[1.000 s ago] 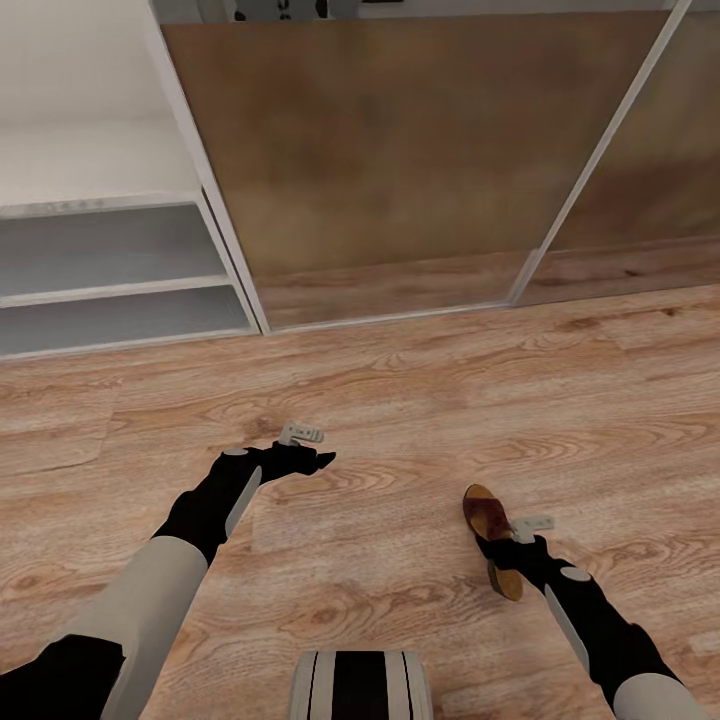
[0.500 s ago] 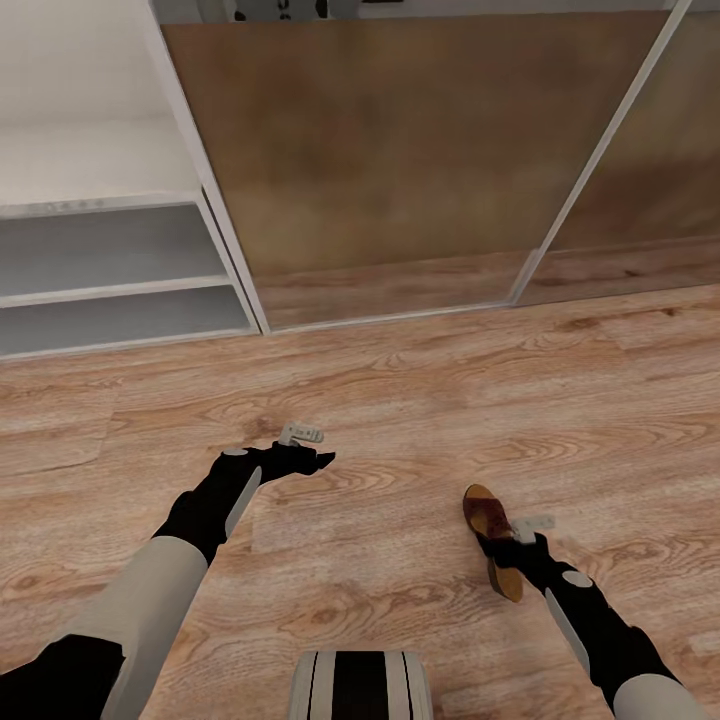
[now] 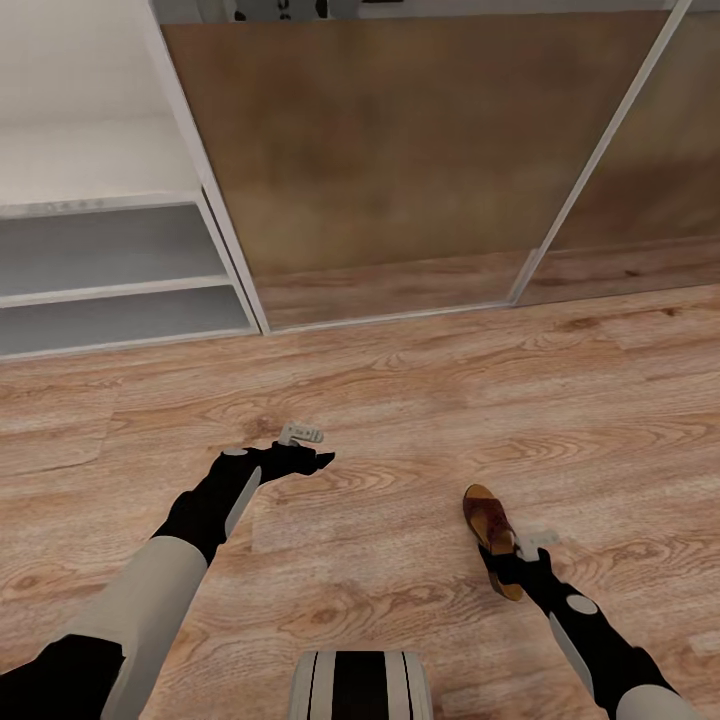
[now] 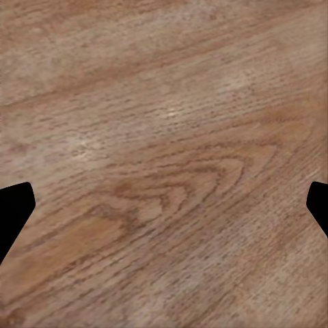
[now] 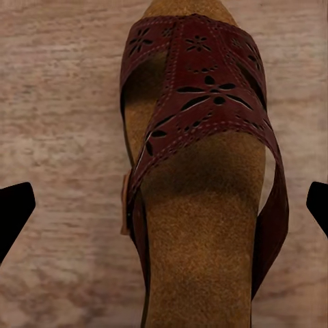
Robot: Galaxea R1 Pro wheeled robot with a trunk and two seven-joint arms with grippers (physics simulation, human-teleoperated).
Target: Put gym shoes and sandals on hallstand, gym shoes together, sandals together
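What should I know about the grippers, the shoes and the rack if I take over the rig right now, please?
Left gripper: open and empty, hovering over bare corridor floor.
Right gripper: open, poised over the heel end of one sandal, its fingers either side, not yet closed on it.
The sandal lies flat on the floor, toe pointing away from the robot.
Hallstand: ahead to the left; the shelf parts in view hold no shoes.
Done: nothing placed that I can see.
Left: grasp this sandal, carry it to the hallstand, then find the other sandal and both gym shoes and pair them up.
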